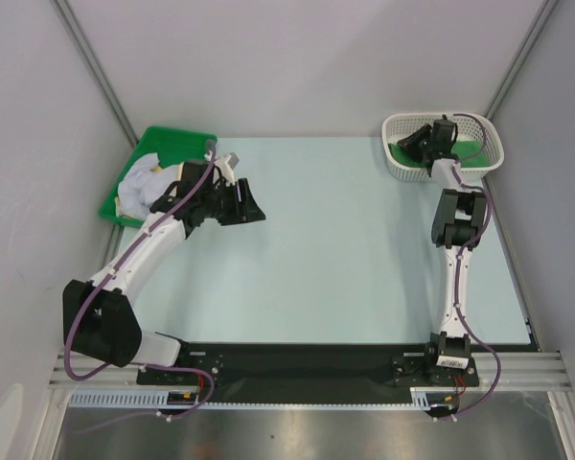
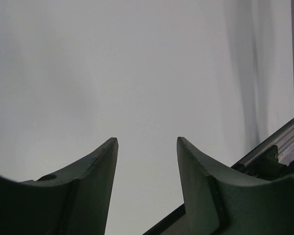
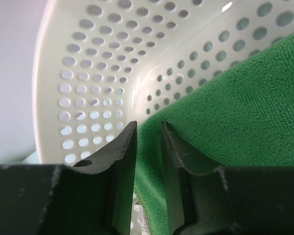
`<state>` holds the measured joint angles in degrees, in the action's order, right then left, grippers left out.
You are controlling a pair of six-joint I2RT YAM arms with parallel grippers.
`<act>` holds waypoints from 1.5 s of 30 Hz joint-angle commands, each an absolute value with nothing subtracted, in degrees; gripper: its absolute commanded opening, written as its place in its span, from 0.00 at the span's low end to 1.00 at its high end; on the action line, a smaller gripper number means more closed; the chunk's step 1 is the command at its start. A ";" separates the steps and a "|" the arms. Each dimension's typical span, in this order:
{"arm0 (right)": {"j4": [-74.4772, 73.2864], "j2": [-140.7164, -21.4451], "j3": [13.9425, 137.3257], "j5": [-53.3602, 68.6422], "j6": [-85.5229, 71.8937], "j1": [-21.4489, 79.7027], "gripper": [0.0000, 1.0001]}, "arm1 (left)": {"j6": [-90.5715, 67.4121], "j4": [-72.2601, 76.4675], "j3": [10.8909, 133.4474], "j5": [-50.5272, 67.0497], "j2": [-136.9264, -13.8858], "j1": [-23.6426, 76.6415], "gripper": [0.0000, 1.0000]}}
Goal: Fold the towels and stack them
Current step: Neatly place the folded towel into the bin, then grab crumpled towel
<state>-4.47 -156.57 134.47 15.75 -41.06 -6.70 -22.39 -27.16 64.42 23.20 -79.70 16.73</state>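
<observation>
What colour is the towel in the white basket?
The towel is plain bright green, no pattern; the right wrist view shows it best.

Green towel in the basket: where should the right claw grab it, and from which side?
Pinch the raised fold edge of the green towel beside the basket wall, coming down through the basket's open top. That edge stands up from the rest of the cloth, thin enough for the right claw to straddle; the perforated wall likely blocks a sideways approach.
</observation>
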 commanded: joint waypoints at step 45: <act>-21.63 -72.43 65.85 15.45 -25.40 19.78 1.00 | -19.35 -33.23 89.99 -8.63 -93.74 -6.67 0.62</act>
